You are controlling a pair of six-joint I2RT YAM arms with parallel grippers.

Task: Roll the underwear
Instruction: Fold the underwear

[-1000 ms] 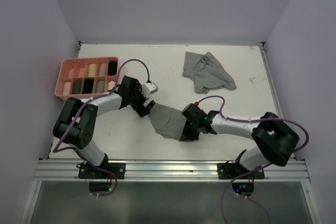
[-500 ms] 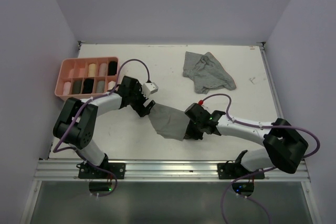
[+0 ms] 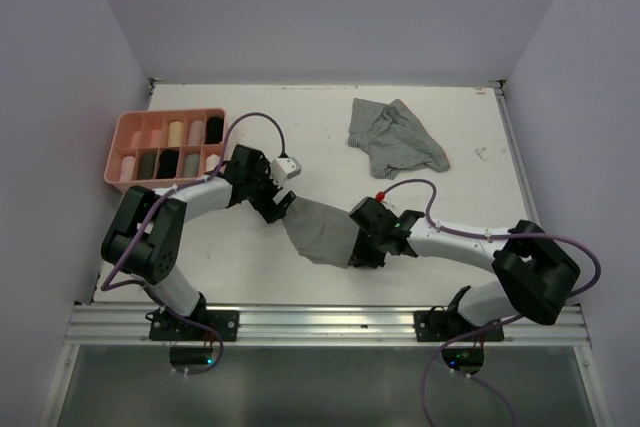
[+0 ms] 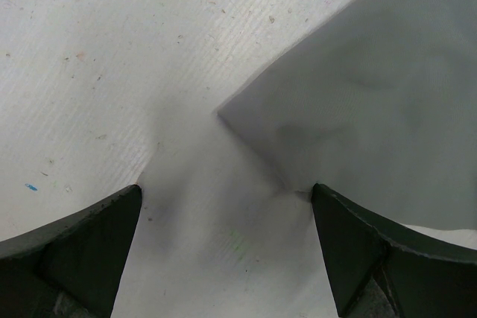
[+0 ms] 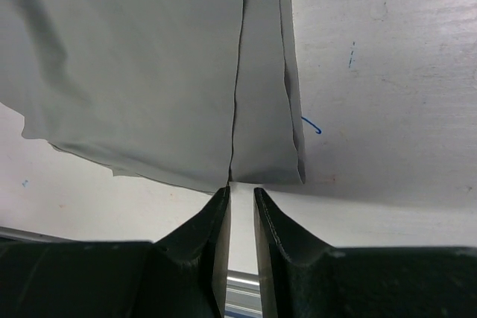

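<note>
A dark grey underwear [image 3: 320,230] lies flat on the white table between my two grippers. My left gripper [image 3: 283,209] stands wide open at its upper left corner, and the fabric's corner [image 4: 373,109] lies just ahead of the right fingertip, with bare table between the fingers [image 4: 226,206]. My right gripper [image 3: 352,252] sits at the garment's lower right edge. Its jaws [image 5: 242,193] are a narrow gap apart with only table showing between them. The folded edge of the garment [image 5: 261,109] ends just in front of the tips. A grey striped underwear [image 3: 395,135] lies crumpled at the back.
A pink compartment tray [image 3: 120,152] holding several rolled garments stands at the back left, near the left arm. The metal rail of the table's front edge [image 3: 330,325] runs close to the right gripper. Blue pen marks [image 5: 313,126] dot the table.
The right arm's elbow swung to the right and came partly back, while its gripper stayed at the garment's edge. The grey garment and the left arm have not moved.
</note>
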